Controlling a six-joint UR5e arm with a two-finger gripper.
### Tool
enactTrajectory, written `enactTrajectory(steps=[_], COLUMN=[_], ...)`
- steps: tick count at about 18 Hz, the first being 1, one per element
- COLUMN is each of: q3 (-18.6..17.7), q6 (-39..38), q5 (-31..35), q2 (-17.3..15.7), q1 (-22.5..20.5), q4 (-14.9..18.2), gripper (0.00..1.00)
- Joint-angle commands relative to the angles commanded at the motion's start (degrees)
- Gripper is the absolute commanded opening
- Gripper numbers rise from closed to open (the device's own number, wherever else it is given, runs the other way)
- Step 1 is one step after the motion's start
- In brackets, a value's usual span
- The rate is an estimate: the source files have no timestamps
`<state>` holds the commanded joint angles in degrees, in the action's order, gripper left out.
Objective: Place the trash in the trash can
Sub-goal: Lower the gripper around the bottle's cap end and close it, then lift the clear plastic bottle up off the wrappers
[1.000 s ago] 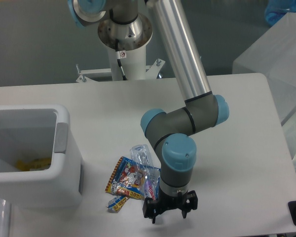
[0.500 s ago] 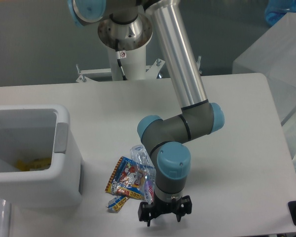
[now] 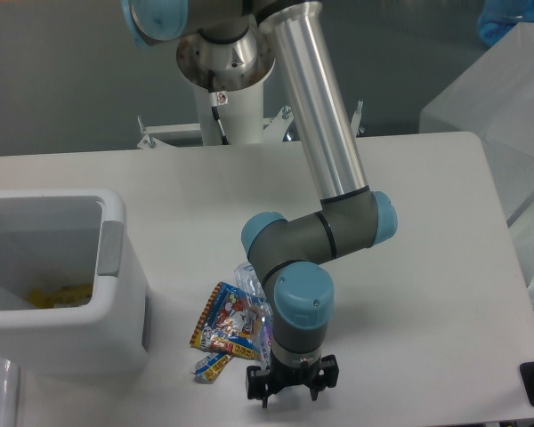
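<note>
Pincer (image 3: 291,391) is seen spread, pinching nothing, low over the tabletop (image 3: 427,267) near its front edge. Bottle (image 3: 252,283) is partly hidden by the wrist, long axis running diagonally. Wrappers (image 3: 224,325) lie just left; print unreadable. Trash can (image 3: 116,267) stands at the left edge.
</note>
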<state>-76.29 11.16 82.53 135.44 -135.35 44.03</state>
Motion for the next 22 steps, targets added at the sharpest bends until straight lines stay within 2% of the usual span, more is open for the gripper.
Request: enactTrajectory(steps=[1,5,13,22], q3=[0.0,0.0,-0.7,-1.4], q6=[0.0,-0.3,-0.2,-0.1], q5=[0.5,1.4,1.4,1.3], q2=[0.0,0.0,-0.3,-0.6], q1=[0.0,0.1,0.2,0.6], q4=[0.0,0.0,0.0,0.0], gripper=[0.85,0.72,0.62,0.38])
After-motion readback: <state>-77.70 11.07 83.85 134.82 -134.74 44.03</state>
